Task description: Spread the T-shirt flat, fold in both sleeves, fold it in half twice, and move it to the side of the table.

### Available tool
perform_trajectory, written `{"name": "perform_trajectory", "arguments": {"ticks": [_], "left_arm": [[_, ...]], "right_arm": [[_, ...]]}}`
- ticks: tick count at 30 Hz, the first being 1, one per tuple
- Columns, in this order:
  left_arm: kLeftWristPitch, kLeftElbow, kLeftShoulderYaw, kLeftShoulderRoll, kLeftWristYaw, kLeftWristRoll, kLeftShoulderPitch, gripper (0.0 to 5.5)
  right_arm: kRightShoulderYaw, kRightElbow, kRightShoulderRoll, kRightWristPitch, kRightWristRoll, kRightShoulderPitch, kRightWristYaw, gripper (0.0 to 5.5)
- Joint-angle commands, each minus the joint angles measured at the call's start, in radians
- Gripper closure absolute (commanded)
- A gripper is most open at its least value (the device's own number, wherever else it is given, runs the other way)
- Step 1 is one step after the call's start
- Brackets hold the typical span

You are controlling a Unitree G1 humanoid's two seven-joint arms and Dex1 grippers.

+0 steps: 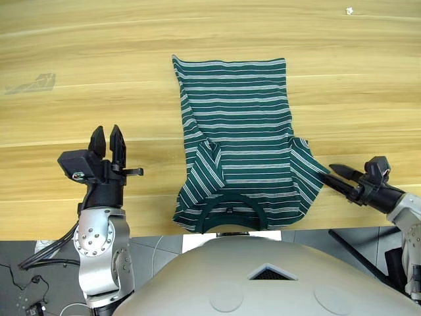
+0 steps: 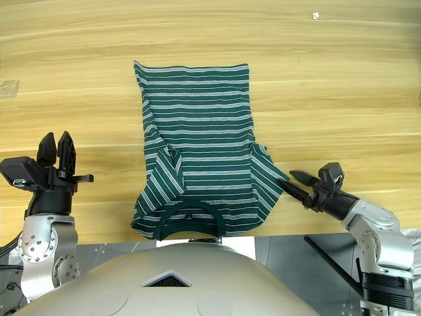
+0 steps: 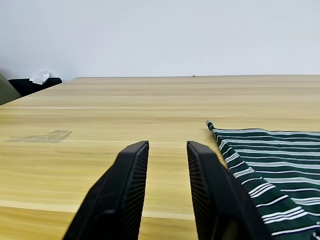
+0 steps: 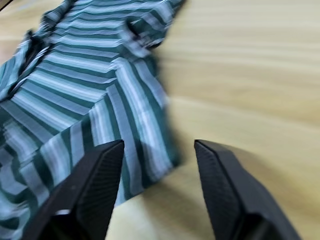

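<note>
A dark green T-shirt with white stripes (image 1: pixel 240 138) lies on the wooden table (image 1: pixel 79 52), collar toward me and hem at the far end. Its left sleeve (image 1: pixel 205 168) is folded in over the body. The right sleeve (image 1: pixel 308 168) still sticks out sideways. My right gripper (image 1: pixel 328 173) is open, low at that sleeve's outer edge; in the right wrist view the sleeve's corner (image 4: pixel 150 145) lies between the fingers (image 4: pixel 100 175). My left gripper (image 1: pixel 107 139) stands open and empty, fingers pointing away from me, over bare wood to the left of the shirt (image 3: pixel 265 155).
A small white scrap (image 1: pixel 349 10) lies at the far right of the table. A faint grey mark (image 1: pixel 33 83) is on the wood at the far left. The table's near edge (image 1: pixel 151 234) runs just behind the collar. Cables (image 1: pixel 29 289) lie on the floor.
</note>
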Motion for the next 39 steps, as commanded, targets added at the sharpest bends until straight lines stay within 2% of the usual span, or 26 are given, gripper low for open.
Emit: {"name": "perform_trajectory", "arguments": {"ticks": [1,11,19,23,28,34,39], "left_arm": [[-0.003,0.022,0.008,-0.001,-0.004,0.011,-0.006,4.07],[-0.022,0.043,-0.003,-0.021,-0.002,0.021,-0.005,4.07],[-0.035,0.068,-0.017,-0.033,-0.009,0.033,-0.010,4.07],[-0.036,0.076,-0.031,-0.031,-0.014,0.041,-0.017,4.07],[-0.032,0.083,-0.049,-0.030,-0.019,0.050,-0.025,4.07],[-0.028,0.099,-0.072,-0.024,-0.027,0.068,-0.045,4.07],[-0.030,0.109,-0.075,-0.023,-0.034,0.072,-0.048,4.07]], "right_arm": [[0.003,-0.003,-0.024,-0.023,-0.016,0.011,0.036,3.62],[-0.005,0.022,-0.021,-0.062,-0.043,-0.013,0.059,5.48],[0.011,-0.098,-0.023,-0.066,0.064,0.014,0.191,5.48],[0.033,-0.152,-0.006,-0.067,0.071,-0.016,0.183,5.48],[0.101,-0.215,0.008,-0.074,0.042,-0.048,0.150,5.48],[0.234,-0.257,0.058,-0.059,0.003,-0.152,0.082,5.48],[0.343,-0.200,0.052,-0.099,-0.110,-0.181,0.050,5.48]]}}
